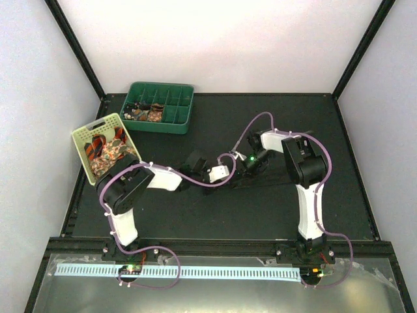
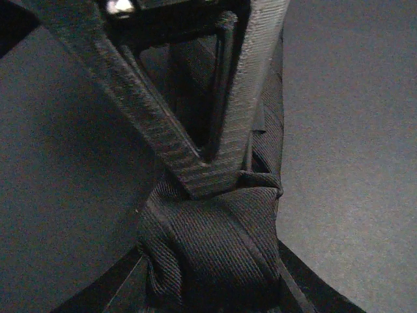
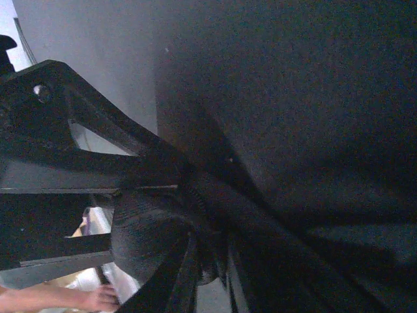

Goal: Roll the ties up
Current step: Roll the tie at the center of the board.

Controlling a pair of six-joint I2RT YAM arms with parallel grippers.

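Three pale walls (image 1: 215,39), black mat (image 1: 260,202); left fingers (image 2: 163,137) clamp dark tie (image 2: 215,241), right fingers (image 3: 98,163) unclear.

Top view: even, diffuse light. White walls (image 1: 221,45) read bright; the black surface (image 1: 273,130) is matte, glare-free, shadows faint. Left wrist view: dim, grainy; dark tie (image 2: 208,254) weave sharp, shadow at left. Right wrist view: underexposed, soft, bright only at left edge.

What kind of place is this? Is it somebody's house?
Probably a robot test booth: a left arm and a right arm bolted to a black table, white walls boxing it in, and ties kept in a green tray and yellow basket.
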